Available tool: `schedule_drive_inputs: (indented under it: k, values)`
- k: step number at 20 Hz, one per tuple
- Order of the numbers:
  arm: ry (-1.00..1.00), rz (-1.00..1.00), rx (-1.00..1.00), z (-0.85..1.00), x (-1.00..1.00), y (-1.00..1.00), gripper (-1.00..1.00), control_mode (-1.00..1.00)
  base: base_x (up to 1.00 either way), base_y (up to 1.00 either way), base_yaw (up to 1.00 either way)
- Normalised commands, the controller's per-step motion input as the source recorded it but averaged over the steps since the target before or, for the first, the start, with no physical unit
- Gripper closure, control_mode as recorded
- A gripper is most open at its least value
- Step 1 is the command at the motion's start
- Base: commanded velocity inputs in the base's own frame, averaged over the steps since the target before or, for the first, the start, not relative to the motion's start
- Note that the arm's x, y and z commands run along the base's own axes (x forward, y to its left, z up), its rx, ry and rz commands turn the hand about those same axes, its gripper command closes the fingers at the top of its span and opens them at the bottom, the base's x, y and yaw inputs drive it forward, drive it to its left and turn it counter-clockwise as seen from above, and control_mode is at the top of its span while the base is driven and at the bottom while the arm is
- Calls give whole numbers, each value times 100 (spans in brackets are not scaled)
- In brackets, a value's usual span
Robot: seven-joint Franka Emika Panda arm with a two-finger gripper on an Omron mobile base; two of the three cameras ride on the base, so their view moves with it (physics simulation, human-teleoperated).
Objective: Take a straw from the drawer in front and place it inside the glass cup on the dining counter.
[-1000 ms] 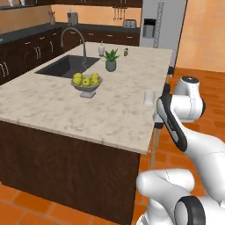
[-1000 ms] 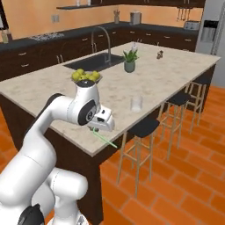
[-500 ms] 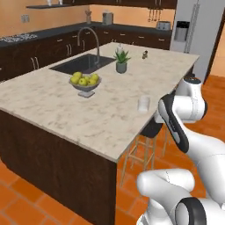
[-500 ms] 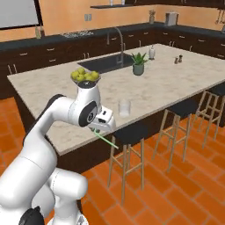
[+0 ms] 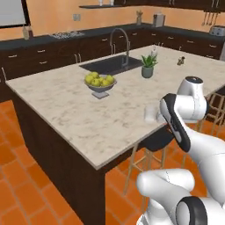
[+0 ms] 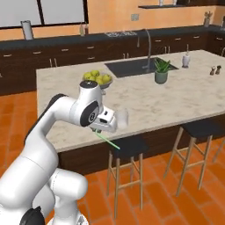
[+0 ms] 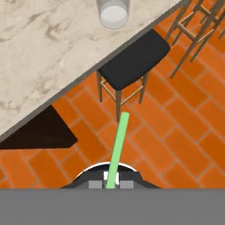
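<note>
light-green straw (image 7: 117, 146), beige veined dining counter (image 7: 39, 52), black stool (image 7: 132, 61)

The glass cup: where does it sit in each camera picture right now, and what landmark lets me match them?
Left base view: glass cup right of centre, near the dining counter edge.
Right base view: centre, just right of the tool.
Hand view: top centre.
Shared landmark: the black stool below the cup.

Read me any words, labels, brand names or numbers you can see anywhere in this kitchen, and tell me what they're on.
None: no readable text in any view. The glass cup, the straw in the gripper, the fruit bowl, the plant pot and the dining counter carry no lettering. The small items on the far black counter are too small to tell.
</note>
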Motion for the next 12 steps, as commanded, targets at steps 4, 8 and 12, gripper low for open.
schedule_drive_inputs:
  k: [4,8,12]
  values:
    - [0,0,0,0,0,0,100,100,1,-79,55]
    - [0,0,0,0,0,0,100,100,0,-84,54]
    - [0,0,0,0,0,0,100,100,2,-89,51]
